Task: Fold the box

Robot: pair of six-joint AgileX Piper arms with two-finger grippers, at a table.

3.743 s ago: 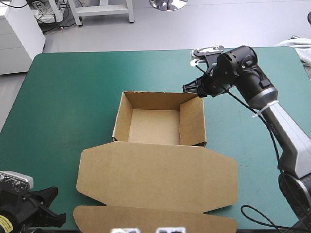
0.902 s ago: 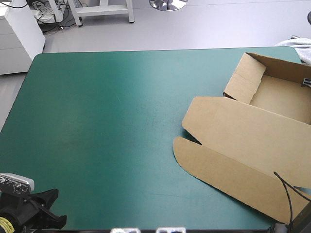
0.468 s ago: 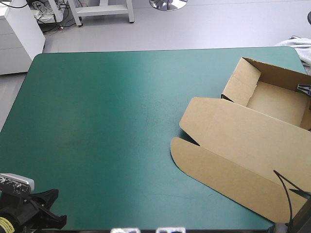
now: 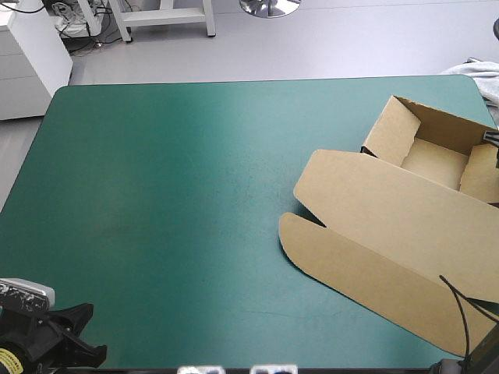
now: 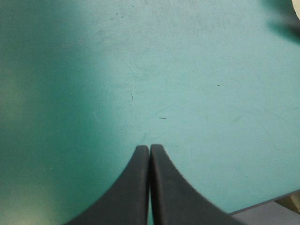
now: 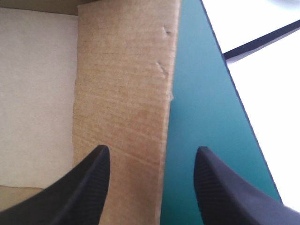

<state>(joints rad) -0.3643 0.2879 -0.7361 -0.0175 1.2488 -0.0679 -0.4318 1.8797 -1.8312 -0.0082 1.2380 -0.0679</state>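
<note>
The brown box (image 4: 390,226) lies at the table's right side as an open tray with its lid flat toward the near edge. Its tray (image 4: 429,161) has walls up, and the right-hand wall (image 4: 479,173) leans inward. My right gripper (image 6: 152,154) is open astride that wall (image 6: 126,84), one finger over the box floor (image 6: 37,93), the other over the teal-green cover (image 6: 197,93). In the high view only its tip (image 4: 493,136) shows at the right edge. My left gripper (image 5: 150,148) is shut over bare cover near the table's near left corner, holding nothing.
The box's tray sits close to the table's right edge (image 6: 225,70). A pale cloth (image 4: 477,74) lies off the far right corner. The teal-green cover (image 4: 171,195) stretches from the box to the left edge.
Earlier the box stood mid-table with my right gripper behind it; it has since moved to the right side. Just before now, the right-hand wall came up and inward. The left arm stayed put.
</note>
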